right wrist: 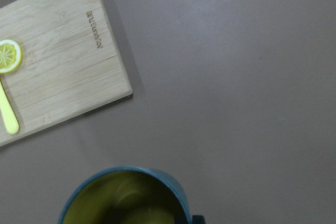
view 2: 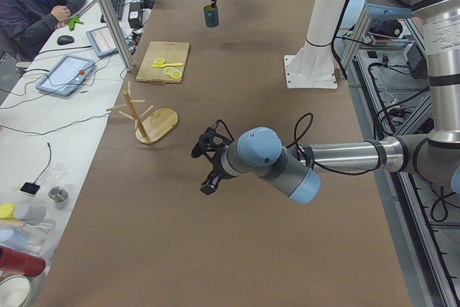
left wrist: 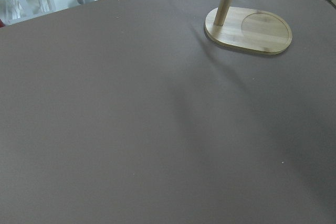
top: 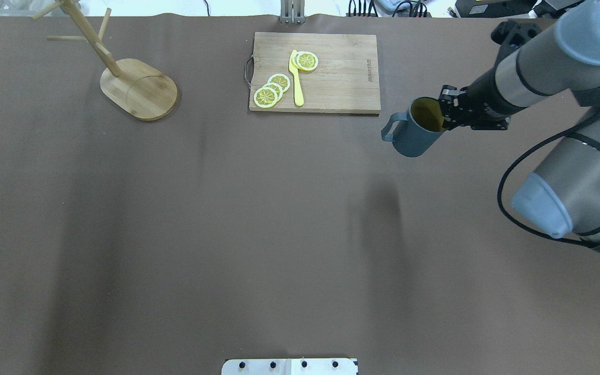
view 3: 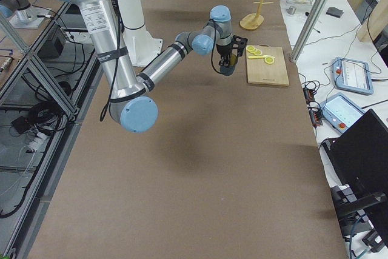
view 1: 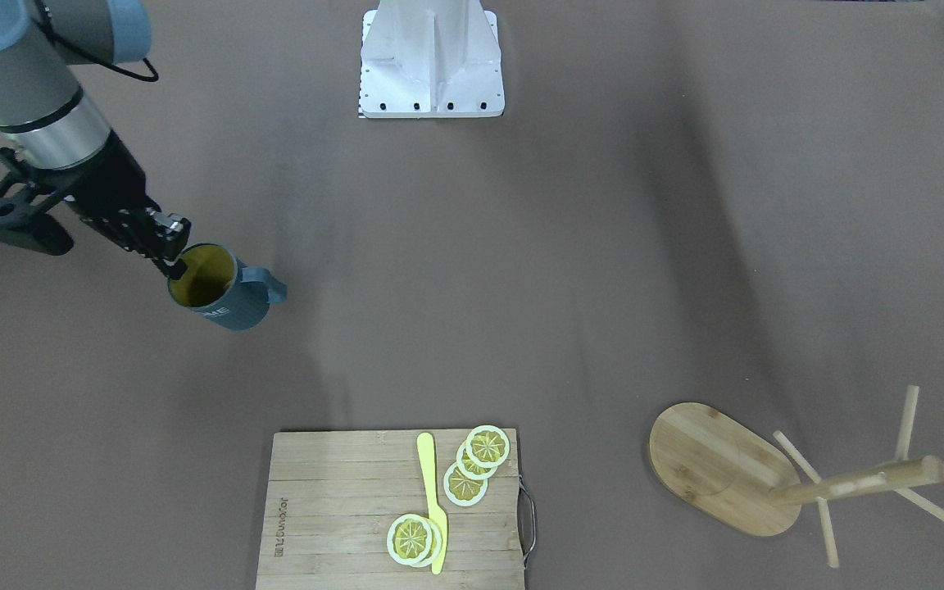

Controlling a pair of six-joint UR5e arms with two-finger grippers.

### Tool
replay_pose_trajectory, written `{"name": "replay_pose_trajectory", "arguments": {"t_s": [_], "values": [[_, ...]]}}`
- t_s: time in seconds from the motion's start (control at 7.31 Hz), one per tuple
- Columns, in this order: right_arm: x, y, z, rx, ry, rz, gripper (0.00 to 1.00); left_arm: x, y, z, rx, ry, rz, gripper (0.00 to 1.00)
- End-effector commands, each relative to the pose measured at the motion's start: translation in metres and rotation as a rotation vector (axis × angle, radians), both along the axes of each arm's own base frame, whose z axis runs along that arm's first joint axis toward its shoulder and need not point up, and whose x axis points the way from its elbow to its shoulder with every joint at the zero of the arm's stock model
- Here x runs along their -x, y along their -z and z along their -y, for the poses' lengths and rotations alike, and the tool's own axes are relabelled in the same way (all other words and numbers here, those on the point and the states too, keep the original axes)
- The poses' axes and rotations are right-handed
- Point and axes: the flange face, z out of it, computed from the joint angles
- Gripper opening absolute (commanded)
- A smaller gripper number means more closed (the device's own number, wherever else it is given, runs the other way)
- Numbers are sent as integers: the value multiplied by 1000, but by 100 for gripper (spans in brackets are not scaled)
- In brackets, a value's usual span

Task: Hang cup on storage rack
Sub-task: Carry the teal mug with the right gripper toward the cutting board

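The cup [view 1: 222,295] is clamped at its rim by the right tool [view 1: 173,260]; whether the left tool [view 2: 207,177] is clenched cannot be told.

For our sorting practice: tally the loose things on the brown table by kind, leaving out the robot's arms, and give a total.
cup: 1
storage rack: 1
cutting board: 1
yellow knife: 1
lemon slices: 5, some overlapping
Total: 9
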Motion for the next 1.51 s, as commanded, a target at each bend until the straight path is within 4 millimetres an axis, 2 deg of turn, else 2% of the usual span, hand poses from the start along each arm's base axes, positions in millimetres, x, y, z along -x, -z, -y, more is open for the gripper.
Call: {"name": "replay_pose_trajectory", "arguments": {"t_s": [0.0,0.27,0.41,0.68,0.82,1.1,1.37], "values": [[75,45,-37,7,-24,-22,0,0,-1,-1,3,0,0,99],[135,73,-52,-20,-18,-54,0,0,-2,-1,6,0,-1,99],[166,95,-52,-6,-47,-60,0,0,-3,-2,5,-1,0,99],[221,111,-42,-35,-98,-122,0,0,-12,-3,17,-1,-1,99],[238,118,-40,-37,-105,-136,0,0,-13,-3,19,-1,-2,99],[266,117,-45,-47,-116,-170,0,0,-13,-3,20,-1,-2,99],[270,117,-49,-49,-109,-167,0,0,-16,-2,25,-1,-2,99]]}}
